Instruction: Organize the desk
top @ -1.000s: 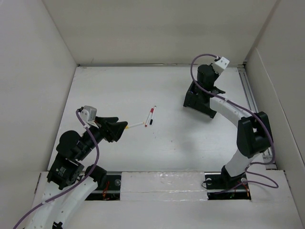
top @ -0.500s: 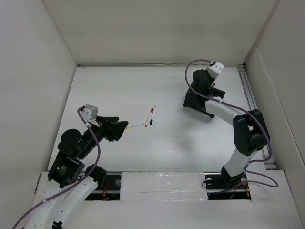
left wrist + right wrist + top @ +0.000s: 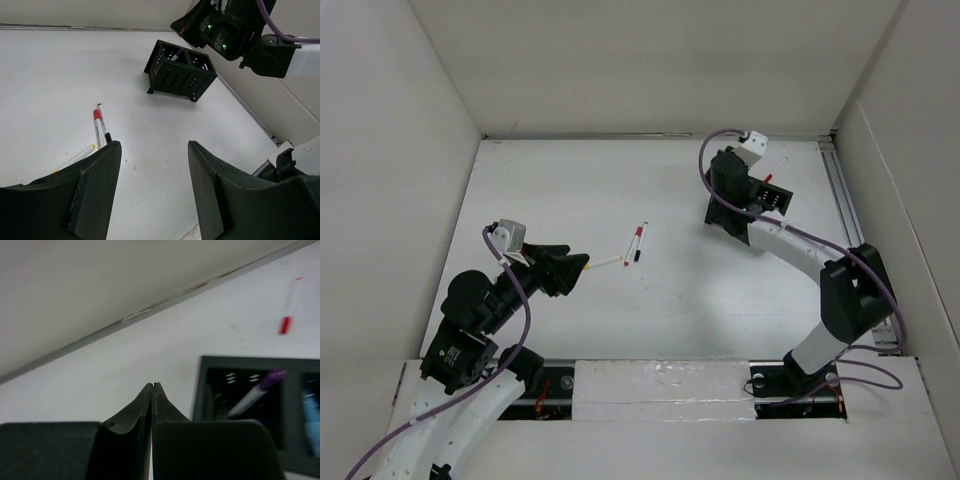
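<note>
- Since one second ago the right arm has swung its wrist to the left, above the black organizer box (image 3: 721, 214). The left arm has almost not moved.
- The right gripper (image 3: 152, 385) is closed, its two fingertips pressed together with nothing seen between them, over the desk just beside the box.
- The left gripper (image 3: 153, 149) is open, its jaws half open and empty, high over the desk (image 3: 570, 180).
- The desk is the white tabletop under both arms, with a metal rail (image 3: 842, 195) along its right edge.
- Near the middle a red-capped pen (image 3: 97, 129) and a black-capped pen (image 3: 103, 124) lie side by side. A yellow-tipped pen (image 3: 605, 262) lies just before the left fingertips.
- In the box a purple-capped marker (image 3: 255, 392) stands tilted in one compartment.
- A thin red-ended pen (image 3: 288, 307) lies on the desk behind the box.
</note>
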Controlling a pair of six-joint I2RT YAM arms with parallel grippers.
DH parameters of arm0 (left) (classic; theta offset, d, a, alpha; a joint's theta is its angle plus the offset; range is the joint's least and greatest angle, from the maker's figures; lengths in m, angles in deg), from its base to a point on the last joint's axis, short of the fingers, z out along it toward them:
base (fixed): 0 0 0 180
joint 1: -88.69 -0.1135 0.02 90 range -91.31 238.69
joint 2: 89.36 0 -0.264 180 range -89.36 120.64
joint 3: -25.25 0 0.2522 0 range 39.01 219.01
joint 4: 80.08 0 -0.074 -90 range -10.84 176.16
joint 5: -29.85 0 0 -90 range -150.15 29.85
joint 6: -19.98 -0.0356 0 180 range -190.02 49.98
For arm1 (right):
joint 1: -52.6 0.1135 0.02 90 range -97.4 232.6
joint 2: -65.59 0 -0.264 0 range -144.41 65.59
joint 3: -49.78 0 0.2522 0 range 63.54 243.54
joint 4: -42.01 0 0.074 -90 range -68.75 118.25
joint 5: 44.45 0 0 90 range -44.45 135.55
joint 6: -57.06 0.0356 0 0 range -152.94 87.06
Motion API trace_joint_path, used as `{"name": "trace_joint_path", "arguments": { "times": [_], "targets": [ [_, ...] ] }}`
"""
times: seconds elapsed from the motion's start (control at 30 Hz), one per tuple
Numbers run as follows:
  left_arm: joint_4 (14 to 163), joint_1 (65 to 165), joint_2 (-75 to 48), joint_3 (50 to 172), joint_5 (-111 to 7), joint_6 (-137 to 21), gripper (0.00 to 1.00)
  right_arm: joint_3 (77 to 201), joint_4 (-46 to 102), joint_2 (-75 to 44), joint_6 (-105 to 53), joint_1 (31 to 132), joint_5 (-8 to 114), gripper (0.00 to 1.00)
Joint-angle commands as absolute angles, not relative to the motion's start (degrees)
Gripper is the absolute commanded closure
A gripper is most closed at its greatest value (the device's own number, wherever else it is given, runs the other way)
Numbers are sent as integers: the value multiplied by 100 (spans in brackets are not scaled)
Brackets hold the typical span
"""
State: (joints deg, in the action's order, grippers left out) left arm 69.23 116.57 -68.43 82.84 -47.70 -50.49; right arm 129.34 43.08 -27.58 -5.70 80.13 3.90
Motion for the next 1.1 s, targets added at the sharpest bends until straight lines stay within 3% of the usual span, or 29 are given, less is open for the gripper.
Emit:
{"name": "trace_joint_path", "arguments": {
  "times": [0.0,0.07,0.13,0.17,0.2,0.3,0.4,0.5,0.73,0.87,0.97,1.07],
  "targets": [
    [7210,11629,-6897,8251,-4688,-5113,48,13103,3995,-2695,-307,8634,1250,97],
    [7201,11629,-6897,8260,-4670,-5121,48,13244,3749,-2985,-201,9011,1468,90],
    [7210,11629,-6932,8260,-4688,-5113,48,13577,3459,-3361,-122,9345,1558,72],
    [7210,11629,-6932,8251,-4688,-5104,48,13579,3414,-3512,-122,9434,1610,72],
    [7210,11629,-6941,8251,-4679,-5113,48,13892,3205,-3844,-17,9574,1620,63],
    [7201,11629,-6950,8260,-4696,-5113,48,14105,2878,-4329,71,9646,1654,59],
    [7210,11629,-6967,8260,-4697,-5113,48,14431,2500,-4822,238,9646,1699,59],
    [7192,11629,-6950,8260,-4687,-5113,48,14563,2456,-5111,405,9646,1751,69],
    [7201,11629,-6967,8260,-4670,-5113,48,15082,2122,-5692,458,9646,1892,68],
    [7201,11629,-7003,8242,-4688,-5113,48,15108,2148,-5728,564,9646,1892,65],
    [7201,11629,-6985,8269,-4679,-5113,48,15012,2200,-5562,617,9646,1726,74],
    [7210,11629,-6968,8251,-4635,-5113,48,14748,2473,-5290,661,9646,1646,75]
  ]
}}
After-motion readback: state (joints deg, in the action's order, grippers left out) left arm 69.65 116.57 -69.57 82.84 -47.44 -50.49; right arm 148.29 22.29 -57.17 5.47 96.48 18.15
